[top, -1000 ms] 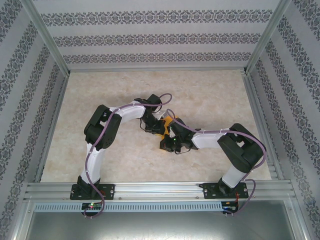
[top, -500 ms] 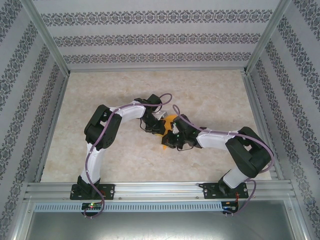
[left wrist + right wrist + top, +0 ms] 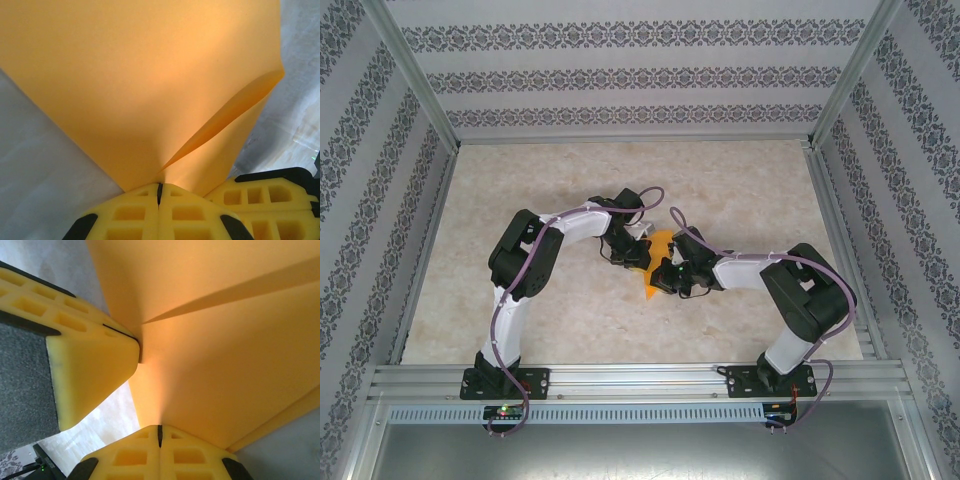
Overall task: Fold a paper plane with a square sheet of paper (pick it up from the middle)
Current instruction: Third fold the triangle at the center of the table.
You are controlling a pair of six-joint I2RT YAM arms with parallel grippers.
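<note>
The orange sheet of paper (image 3: 659, 246) hangs just above the table's middle, held between both grippers. It is folded in layers, with a raised crease and a pointed tip toward the near side. My left gripper (image 3: 640, 256) is shut on the paper's edge, and in its wrist view the paper (image 3: 140, 85) fans out from its yellow fingertips (image 3: 160, 186). My right gripper (image 3: 662, 273) is also shut on the paper (image 3: 215, 365), pinching it at its fingertips (image 3: 160, 428). The two grippers sit close together: the left one's fingers (image 3: 95, 365) show beside the paper in the right wrist view.
The marbled table top (image 3: 740, 190) is ringed by an aluminium frame (image 3: 620, 378) and patterned walls. Both arms bend inward over the table's centre, with the right elbow (image 3: 805, 290) near the right edge.
The right arm has swung its wrist slightly right and toward the far side. More of the paper's pointed tip now shows. The left arm has stayed still.
</note>
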